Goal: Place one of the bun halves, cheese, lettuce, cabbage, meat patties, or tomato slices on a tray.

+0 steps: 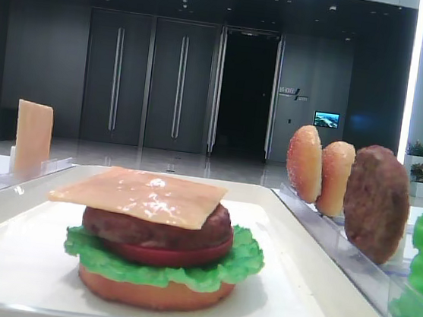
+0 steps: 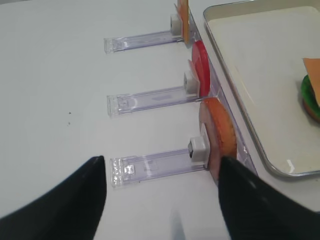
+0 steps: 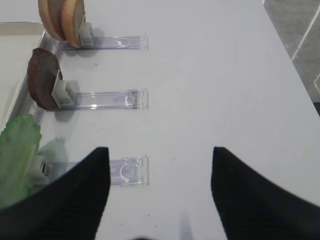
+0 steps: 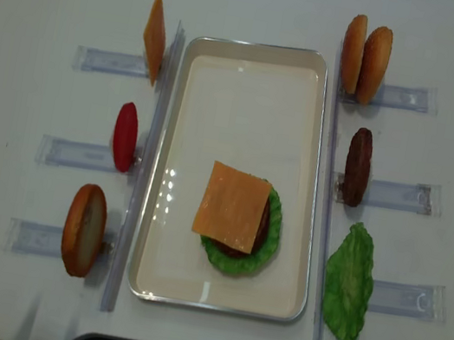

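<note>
White tabletop (image 4: 265,1) fills my overhead view, and on it the shallow cream-white rectangular tray (image 4: 253,69) carries a stacked burger: a square pale orange cheese slice (image 4: 232,206) tops a dark patty (image 1: 211,227), red tomato, ruffled green lettuce (image 4: 269,230) and a bun base. Clear plastic racks (image 4: 402,97) flank the tray, holding spare pieces upright. I see my left gripper (image 2: 162,195) and right gripper (image 3: 160,185) both spread wide, holding nothing.
</note>
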Robot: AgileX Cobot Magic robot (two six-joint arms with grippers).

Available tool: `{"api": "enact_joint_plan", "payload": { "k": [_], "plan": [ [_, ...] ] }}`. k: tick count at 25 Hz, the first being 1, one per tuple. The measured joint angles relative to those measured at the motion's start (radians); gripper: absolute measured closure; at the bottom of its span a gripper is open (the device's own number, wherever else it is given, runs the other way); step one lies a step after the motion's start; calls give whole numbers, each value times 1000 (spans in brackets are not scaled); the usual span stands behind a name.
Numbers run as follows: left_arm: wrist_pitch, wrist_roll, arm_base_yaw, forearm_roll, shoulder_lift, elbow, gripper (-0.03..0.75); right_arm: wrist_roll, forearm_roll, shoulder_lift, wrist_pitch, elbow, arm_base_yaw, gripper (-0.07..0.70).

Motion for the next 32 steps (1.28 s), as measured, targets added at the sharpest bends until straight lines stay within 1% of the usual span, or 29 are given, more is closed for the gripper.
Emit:
{"api": "enact_joint_plan", "payload": {
  "k": [32],
  "plan": [
    [0,-7,0,-12,0,0,181,0,0,0,0,0,0,181]
  ]
}}
